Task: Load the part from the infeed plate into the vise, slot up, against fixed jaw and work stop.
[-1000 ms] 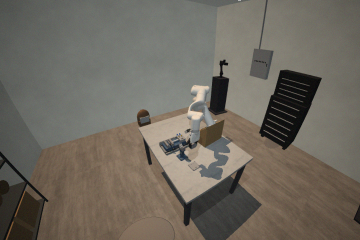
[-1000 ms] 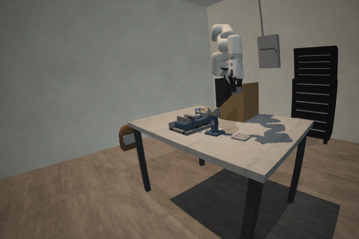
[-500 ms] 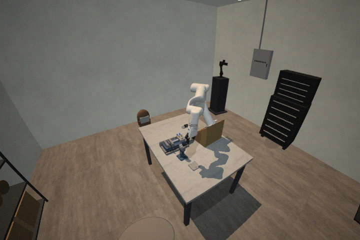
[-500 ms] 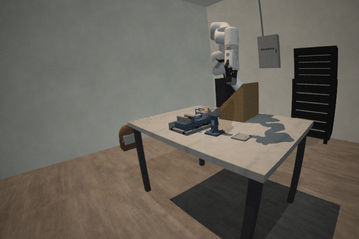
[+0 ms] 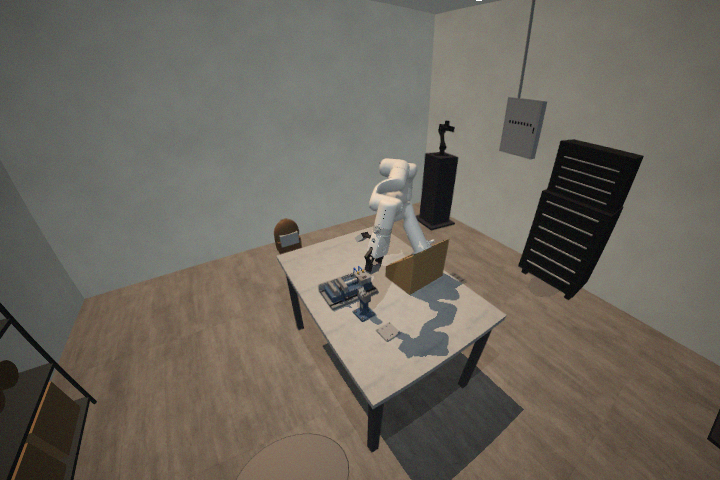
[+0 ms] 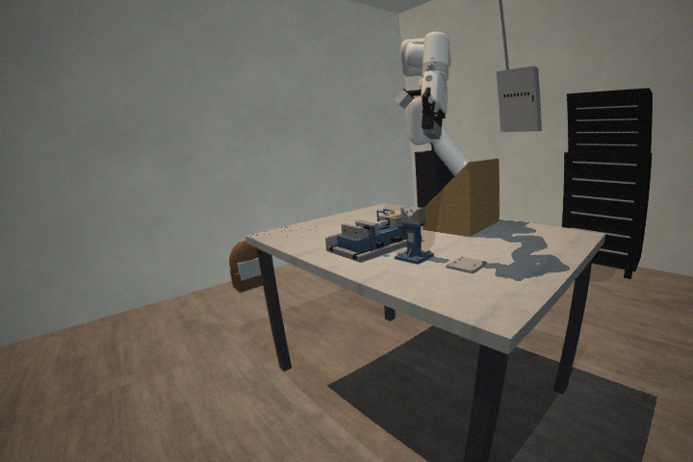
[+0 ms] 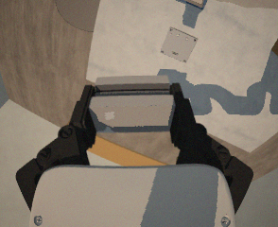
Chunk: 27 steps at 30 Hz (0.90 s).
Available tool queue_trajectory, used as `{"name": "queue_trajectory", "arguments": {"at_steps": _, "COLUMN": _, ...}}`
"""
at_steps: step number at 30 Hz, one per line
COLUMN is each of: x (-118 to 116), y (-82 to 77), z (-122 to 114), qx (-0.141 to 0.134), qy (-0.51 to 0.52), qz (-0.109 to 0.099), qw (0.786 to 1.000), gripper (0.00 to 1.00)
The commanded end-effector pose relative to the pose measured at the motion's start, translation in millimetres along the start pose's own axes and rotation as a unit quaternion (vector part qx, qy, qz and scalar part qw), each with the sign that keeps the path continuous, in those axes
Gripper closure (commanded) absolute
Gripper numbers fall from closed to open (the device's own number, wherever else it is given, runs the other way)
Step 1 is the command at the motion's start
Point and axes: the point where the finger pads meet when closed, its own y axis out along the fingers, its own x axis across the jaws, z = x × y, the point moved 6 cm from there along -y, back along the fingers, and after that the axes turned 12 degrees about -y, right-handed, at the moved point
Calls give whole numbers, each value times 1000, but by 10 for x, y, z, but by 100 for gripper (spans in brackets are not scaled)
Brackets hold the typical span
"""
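My gripper (image 7: 132, 96) is shut on the part (image 7: 133, 110), a grey block held across its width between the two black fingers. I cannot make out its slot. In the exterior view the gripper (image 6: 427, 114) hangs high above the far side of the table, well above the vise (image 6: 369, 235). The blue and grey vise (image 5: 344, 285) stands open on the table. The infeed plate (image 7: 180, 44) (image 5: 387, 331) lies bare on the table.
A tall cardboard box (image 5: 417, 266) stands on the table beside the arm, close to the vise end (image 6: 464, 198). Small loose items lie near the table's far corner. A black drawer cabinet (image 5: 579, 217) and a pedestal stand by the walls.
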Motion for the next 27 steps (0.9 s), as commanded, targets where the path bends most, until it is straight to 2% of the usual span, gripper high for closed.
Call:
{"name": "queue_trajectory", "arguments": {"at_steps": 1, "x": -45, "y": -266, "z": 142, "qx": 5, "qy": -19, "qz": 23, "qw": 1000, "gripper": 100}}
{"name": "queue_trajectory", "arguments": {"at_steps": 10, "x": -46, "y": -872, "z": 533, "qx": 22, "qy": -76, "qz": 69, "qw": 994, "gripper": 100}}
{"name": "queue_trajectory", "arguments": {"at_steps": 12, "x": -46, "y": -872, "z": 533, "qx": 22, "qy": -76, "qz": 69, "qw": 994, "gripper": 100}}
{"name": "queue_trajectory", "arguments": {"at_steps": 21, "x": 50, "y": -1464, "z": 977, "qx": 39, "qy": -138, "qz": 112, "qw": 983, "gripper": 100}}
{"name": "queue_trajectory", "arguments": {"at_steps": 27, "x": 163, "y": -1802, "z": 1294, "qx": 49, "qy": -183, "qz": 136, "qw": 972, "gripper": 100}}
